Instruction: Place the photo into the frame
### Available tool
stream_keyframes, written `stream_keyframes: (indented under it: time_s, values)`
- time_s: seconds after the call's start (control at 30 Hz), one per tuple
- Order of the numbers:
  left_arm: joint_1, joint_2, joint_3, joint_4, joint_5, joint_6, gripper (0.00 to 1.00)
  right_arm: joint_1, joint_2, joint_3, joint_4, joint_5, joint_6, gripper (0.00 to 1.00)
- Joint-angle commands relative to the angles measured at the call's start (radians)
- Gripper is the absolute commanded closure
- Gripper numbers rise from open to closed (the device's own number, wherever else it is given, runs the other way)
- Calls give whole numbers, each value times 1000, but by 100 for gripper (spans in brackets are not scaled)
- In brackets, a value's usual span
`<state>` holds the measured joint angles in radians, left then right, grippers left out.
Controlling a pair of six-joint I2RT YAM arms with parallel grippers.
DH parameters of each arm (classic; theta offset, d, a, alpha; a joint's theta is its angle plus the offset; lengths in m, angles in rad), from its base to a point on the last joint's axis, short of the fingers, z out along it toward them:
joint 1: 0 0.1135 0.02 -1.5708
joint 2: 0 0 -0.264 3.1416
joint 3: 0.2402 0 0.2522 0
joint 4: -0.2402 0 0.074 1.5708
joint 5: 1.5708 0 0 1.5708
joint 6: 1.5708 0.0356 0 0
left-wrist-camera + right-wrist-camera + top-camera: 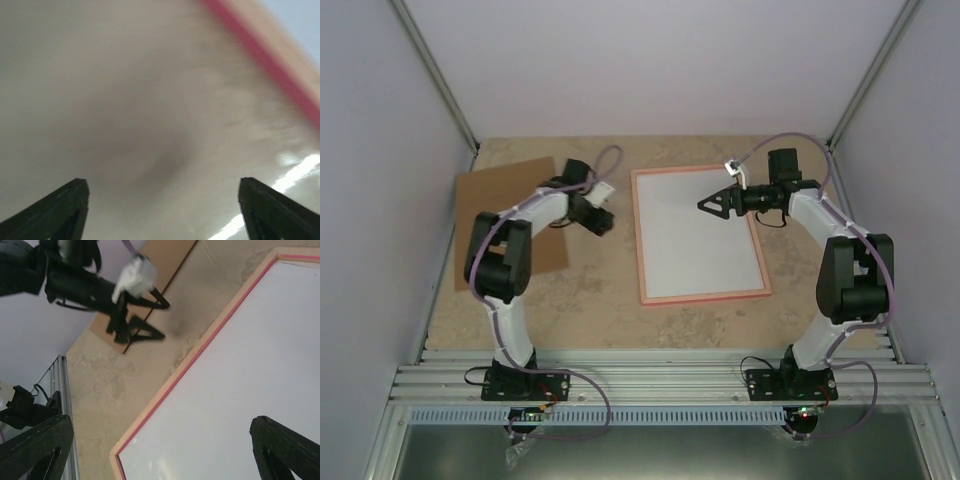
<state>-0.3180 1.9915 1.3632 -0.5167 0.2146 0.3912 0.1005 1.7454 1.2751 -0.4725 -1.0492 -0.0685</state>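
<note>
The pink frame (638, 240) lies flat on the table, right of centre. A white sheet, the photo (700, 245) with its plain back up, fills it; the picture side is hidden. My right gripper (708, 207) is open and empty above the frame's upper part; in its wrist view (160, 440) the fingers stand wide apart over the white photo (240, 370) and the frame's left rail (200, 347). My left gripper (603, 220) is open and empty over bare table left of the frame. Its blurred wrist view (162, 200) shows the frame's rail (265, 55).
A plain brown backing board (510, 215) lies at the far left, partly under the left arm; it also shows in the right wrist view (165, 260). White walls stand on three sides. A metal rail (660, 380) runs along the near edge.
</note>
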Motion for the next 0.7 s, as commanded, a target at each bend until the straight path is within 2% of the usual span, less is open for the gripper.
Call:
stream_keyframes:
  time_s: [0.0,0.07,0.13,0.37,0.53,0.67]
  values:
    - [216,-153,-60,83,-9,-158,11,4,-24,-31,57,-41,37,2]
    - [298,-203,-104,115,-55,-207,4,5,-23,-33,65,-43,43,2]
    - [382,-245,-149,132,-101,-229,1,6,-26,-36,73,-44,47,2]
    - [522,-301,-239,147,-151,-169,1,35,-45,-51,87,-21,64,3]
    - [632,-311,-242,121,-81,-158,1,149,-56,-53,151,84,165,4]
    - [707,-301,-241,118,-87,-202,1,236,-42,-59,241,92,222,4]
